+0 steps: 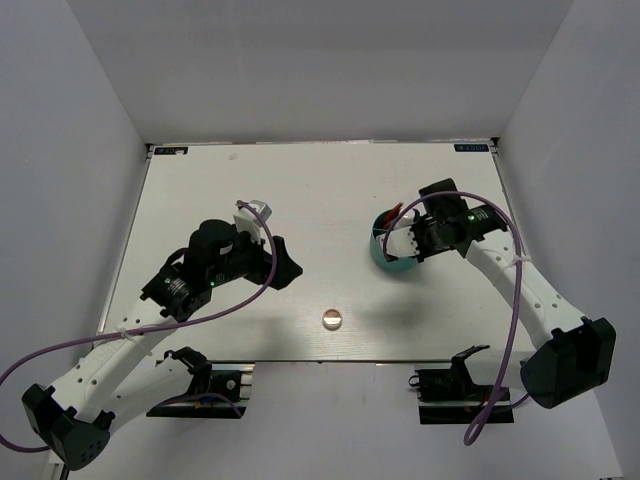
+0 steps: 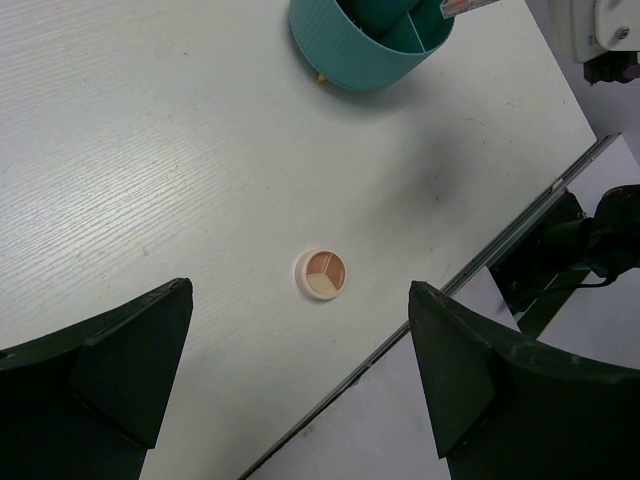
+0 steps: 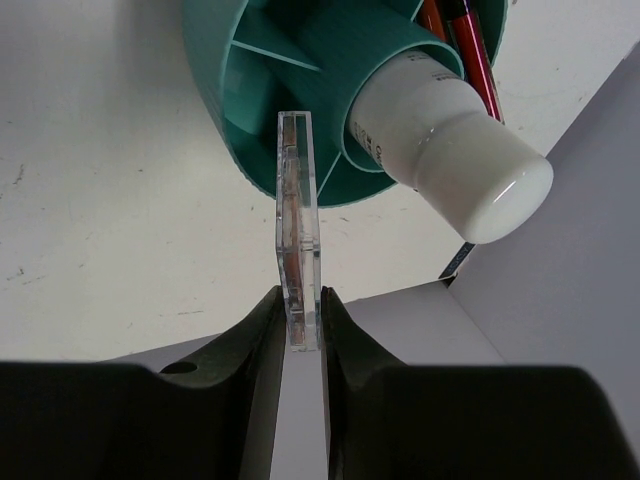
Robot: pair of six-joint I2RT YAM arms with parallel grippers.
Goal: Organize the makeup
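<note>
The right gripper (image 3: 298, 318) is closed on the upper edge of the square palette (image 3: 298, 200), holding its clear case upright and edge-on just above the rim of the teal divided container (image 3: 215, 90). The palette's bottom edge points toward one of the container's compartments. A white bottle (image 3: 440, 140) leans out of a neighbouring compartment, and thin red and black pencils (image 3: 462, 40) stand behind it. The left gripper (image 1: 285, 262) hangs over the table (image 1: 250, 190) with its jaws spread wide and nothing between them. The small round compact (image 2: 323, 275) lies flat on the table near the front edge, apart from the container.
</note>
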